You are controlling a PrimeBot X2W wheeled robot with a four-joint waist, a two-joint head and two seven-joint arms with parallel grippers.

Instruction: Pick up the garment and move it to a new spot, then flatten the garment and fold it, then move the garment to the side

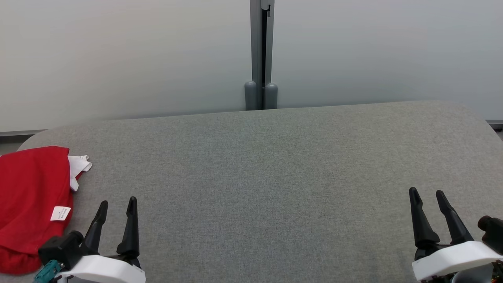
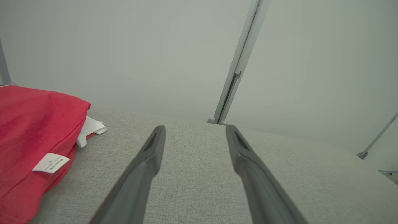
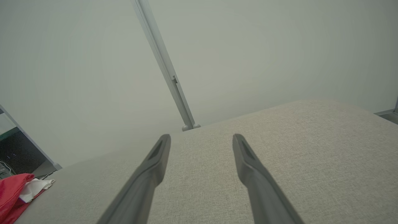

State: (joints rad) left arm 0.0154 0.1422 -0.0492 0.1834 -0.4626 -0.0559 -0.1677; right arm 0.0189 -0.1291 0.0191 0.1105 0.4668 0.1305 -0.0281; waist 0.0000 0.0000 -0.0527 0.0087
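Tapered fingers (image 1: 130,232), rumpled red garment (image 1: 27,196)

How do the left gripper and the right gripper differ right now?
The left gripper sits right beside the red garment; the right gripper is far from it, over the grey table at its right side. In the head view the left gripper's fingers tilt rightward, the right gripper's leftward. Both are open and hold nothing.

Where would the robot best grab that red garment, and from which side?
Likely its right edge near the white label, where the red garment lies bunched in soft folds thick enough to pinch. The open left gripper sits just beside that edge, so coming from the garment's right, low over the grey table, looks the shortest way.
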